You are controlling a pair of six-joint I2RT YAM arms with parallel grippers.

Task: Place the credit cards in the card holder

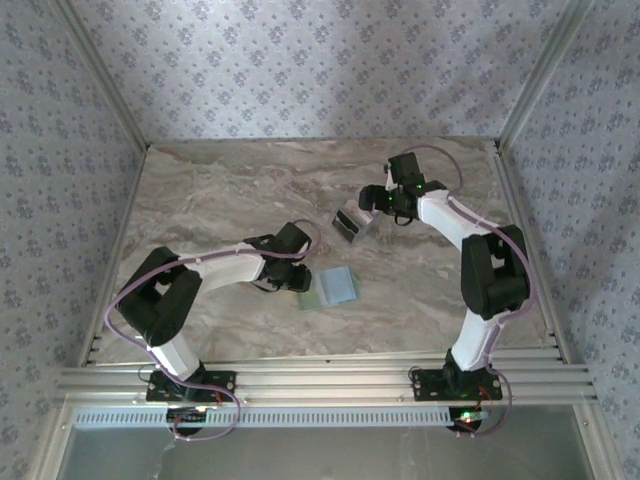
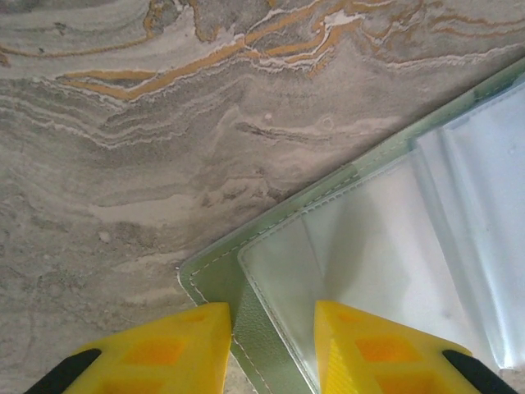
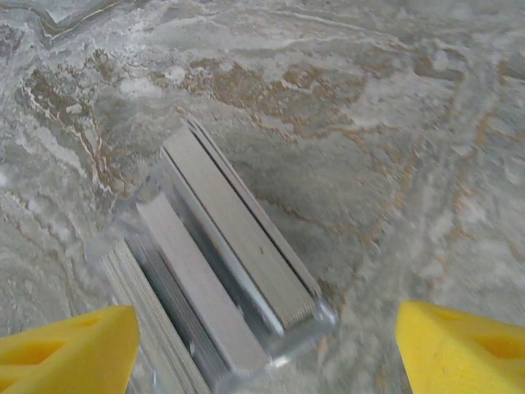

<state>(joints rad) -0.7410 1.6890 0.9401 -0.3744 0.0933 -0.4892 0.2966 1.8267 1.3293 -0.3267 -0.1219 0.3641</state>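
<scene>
Right jaws stand wide, empty, over the credit cards (image 3: 221, 246) – centre, pinch one edge; left jaws half-shut astride the card holder (image 2: 215, 279), grip unclear

Left hand (image 2: 272, 332) narrowly parted, right hand (image 3: 267, 349) wide

The card holder (image 1: 332, 288) lies open, flat — pale green, clear pockets — near the stacked grey credit cards (image 1: 350, 222).

Nothing readable anywhere, honestly. The credit cards (image 3: 234, 246) look plain grey, and the card holder (image 2: 361, 246) carries no legible print.
</scene>
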